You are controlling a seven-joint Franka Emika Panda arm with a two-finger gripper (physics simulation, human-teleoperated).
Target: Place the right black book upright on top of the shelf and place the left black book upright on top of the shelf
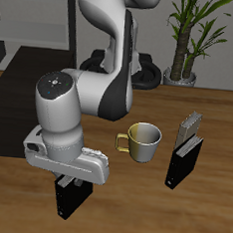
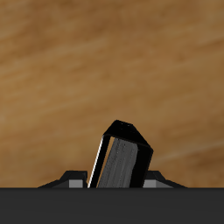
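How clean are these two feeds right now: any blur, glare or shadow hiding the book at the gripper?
Exterior view: evenly lit, soft and low in detail, no glare; the arm's bulk covers the gripper and the top of the left black book. Wrist view: the wooden table is a blurred smear, while the book is fairly sharp, tilted, with a bright line along one edge.

I can read no text, label, brand, number or sign anywhere in either view. The covers of the two black books (image 1: 183, 160) (image 1: 70, 197) show me plain black with no title, the small grey book (image 1: 191, 124) is unmarked, and the mug (image 1: 143, 141) carries no print. From my wrist view, the book (image 2: 120, 160) beneath me shows only pale page edges and a bare dark cover.
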